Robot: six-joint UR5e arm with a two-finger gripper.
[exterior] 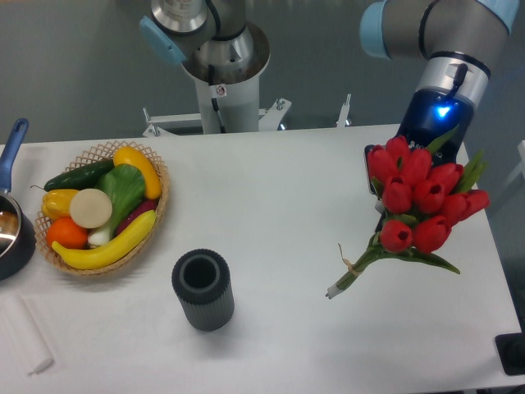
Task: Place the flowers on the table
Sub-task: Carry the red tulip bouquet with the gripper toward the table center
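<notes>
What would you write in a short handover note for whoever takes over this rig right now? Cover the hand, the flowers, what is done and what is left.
Hand: mostly hidden behind the blooms; it appears to hold the flowers, but the fingers cannot be seen.
Flowers: over the right side of the table, blooms up, stems slanting down-left.
Done: bunch carried over the tabletop.
Left: lay it on the table and release, away from the dark ribbed vase and basket.

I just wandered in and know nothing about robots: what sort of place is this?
Probably a robotics lab or test bench. A robot arm holds fake-looking tulips over a plain white table, with a basket of fruit and vegetables as props.
</notes>
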